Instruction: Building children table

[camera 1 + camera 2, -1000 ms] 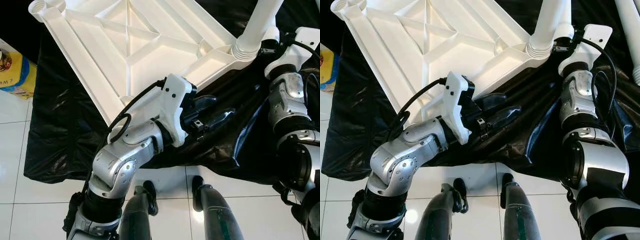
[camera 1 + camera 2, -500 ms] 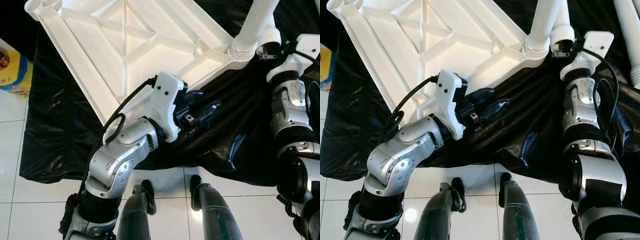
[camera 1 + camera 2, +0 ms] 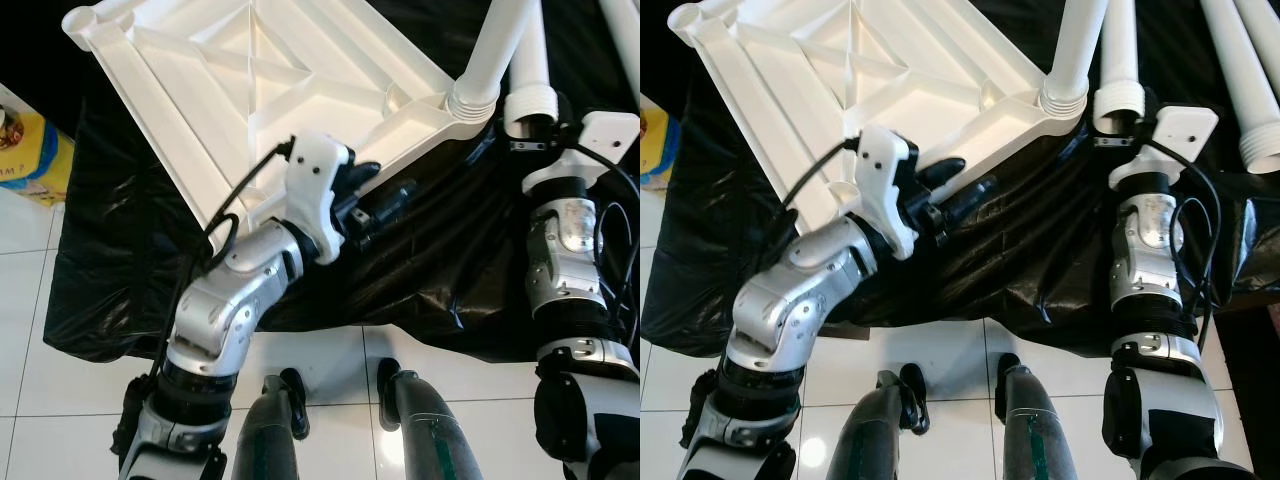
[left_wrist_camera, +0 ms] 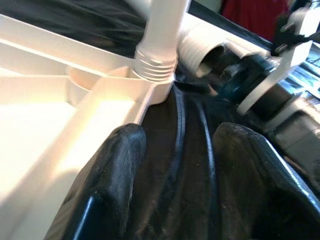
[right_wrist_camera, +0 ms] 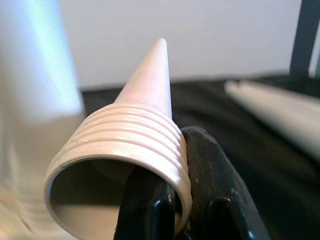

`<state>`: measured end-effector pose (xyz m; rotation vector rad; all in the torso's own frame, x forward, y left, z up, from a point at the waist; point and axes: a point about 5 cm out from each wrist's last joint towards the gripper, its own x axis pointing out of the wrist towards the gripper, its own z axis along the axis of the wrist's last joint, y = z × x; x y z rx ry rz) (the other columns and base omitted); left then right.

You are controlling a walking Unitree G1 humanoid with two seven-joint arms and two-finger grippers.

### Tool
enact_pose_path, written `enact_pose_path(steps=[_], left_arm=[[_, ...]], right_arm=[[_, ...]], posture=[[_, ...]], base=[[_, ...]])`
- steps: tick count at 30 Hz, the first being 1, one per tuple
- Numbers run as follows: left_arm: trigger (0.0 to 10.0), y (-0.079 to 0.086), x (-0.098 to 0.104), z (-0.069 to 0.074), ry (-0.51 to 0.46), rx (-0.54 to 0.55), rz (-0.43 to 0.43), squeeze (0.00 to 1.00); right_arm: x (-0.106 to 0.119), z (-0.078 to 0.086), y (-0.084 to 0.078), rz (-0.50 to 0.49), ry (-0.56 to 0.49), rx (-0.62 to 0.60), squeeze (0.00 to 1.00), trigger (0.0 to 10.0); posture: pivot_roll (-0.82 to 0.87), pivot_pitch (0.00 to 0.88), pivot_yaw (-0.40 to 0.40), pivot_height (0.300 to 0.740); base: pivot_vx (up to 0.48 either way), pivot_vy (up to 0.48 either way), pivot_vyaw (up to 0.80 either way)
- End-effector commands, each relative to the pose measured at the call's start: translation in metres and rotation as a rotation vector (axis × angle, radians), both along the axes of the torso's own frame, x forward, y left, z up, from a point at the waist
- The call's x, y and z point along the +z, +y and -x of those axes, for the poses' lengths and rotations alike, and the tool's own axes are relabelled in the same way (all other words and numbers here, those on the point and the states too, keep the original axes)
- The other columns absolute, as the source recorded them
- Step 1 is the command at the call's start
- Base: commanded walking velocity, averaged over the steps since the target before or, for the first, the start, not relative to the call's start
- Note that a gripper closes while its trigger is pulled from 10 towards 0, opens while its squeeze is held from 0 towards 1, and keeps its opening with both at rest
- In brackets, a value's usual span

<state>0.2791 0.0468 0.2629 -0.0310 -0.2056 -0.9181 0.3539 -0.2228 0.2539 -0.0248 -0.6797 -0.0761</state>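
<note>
the right gripper (image 5: 172, 210) is clamped on the threaded rim of a loose white table leg (image 3: 1119, 60), one finger inside its hollow end. just beside it another leg (image 3: 1075, 45) stands screwed into a corner socket of the upturned white tabletop (image 3: 260, 90). the left gripper (image 4: 175, 190) hangs spread wide and empty at that tabletop's edge, above the black sheet (image 3: 450, 250).

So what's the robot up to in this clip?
It is assembling a white plastic children's table. The tabletop lies upside down on a black sheet, with one leg already standing in a corner socket. The right gripper pinches the threaded rim of a second leg, one finger inside the tube, beside the fitted one. The left gripper hovers open by the tabletop's near edge. More legs lie on the sheet.
</note>
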Motion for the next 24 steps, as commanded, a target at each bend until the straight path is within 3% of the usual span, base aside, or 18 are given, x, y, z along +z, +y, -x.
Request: enact_pose_path(steps=[1,3,5,12,13,15,16,17,19,24], left_arm=[[10.0,0.003,-0.001,0.0,-0.005,0.003,0.003,0.0],[10.0,0.006,0.003,-0.006,-0.012,0.034,0.018,0.0],[10.0,0.017,0.012,-0.02,-0.003,0.119,0.083,0.0],[10.0,0.02,0.014,-0.027,0.001,0.155,0.115,0.0],[10.0,0.027,0.017,-0.035,0.032,0.183,0.183,0.0],[10.0,0.027,0.017,-0.035,0.032,0.183,0.183,0.0],[10.0,0.034,0.02,-0.042,0.054,0.214,0.242,0.0],[10.0,0.034,0.02,-0.042,0.054,0.214,0.242,0.0],[10.0,0.048,0.024,-0.057,0.085,0.319,0.324,0.0],[10.0,0.053,0.025,-0.062,0.086,0.376,0.326,0.0]], right_arm=[[0.005,0.003,0.001,0.01,-0.034,-0.002,0.0,10.0],[0.015,0.004,0.006,0.021,-0.072,0.009,0.0,10.0],[0.048,0.007,0.018,0.052,-0.181,0.052,0.0,10.0],[0.062,0.012,0.024,0.054,-0.219,0.07,0.0,10.0],[0.093,0.018,0.029,0.084,-0.318,0.083,0.0,10.0],[0.093,0.018,0.029,0.084,-0.318,0.083,0.0,10.0],[0.124,0.027,0.034,0.12,-0.424,0.088,0.0,10.0],[0.124,0.027,0.034,0.12,-0.424,0.088,0.0,10.0],[0.179,0.052,0.043,0.174,-0.639,0.112,0.0,10.0],[0.193,0.062,0.047,0.188,-0.705,0.125,0.0,10.0]], posture=[[0.08,0.156,0.041,0.74],[0.08,0.142,0.039,0.74],[0.07,0.111,0.041,0.74],[0.07,0.1,0.04,0.74],[0.07,0.073,0.031,0.74],[0.07,0.073,0.031,0.74],[0.07,0.067,0.031,0.74],[0.07,0.067,0.031,0.74],[0.07,0.051,0.036,0.74],[0.07,0.046,0.039,0.74]], base=[[0.0,0.0,0.0],[0.0,0.0,0.0],[0.0,0.0,0.0],[0.0,0.0,0.0],[0.0,0.0,0.0],[0.0,0.0,0.0],[0.0,0.0,0.0],[0.0,0.0,0.0],[0.0,0.0,0.0],[0.0,0.0,0.0]])
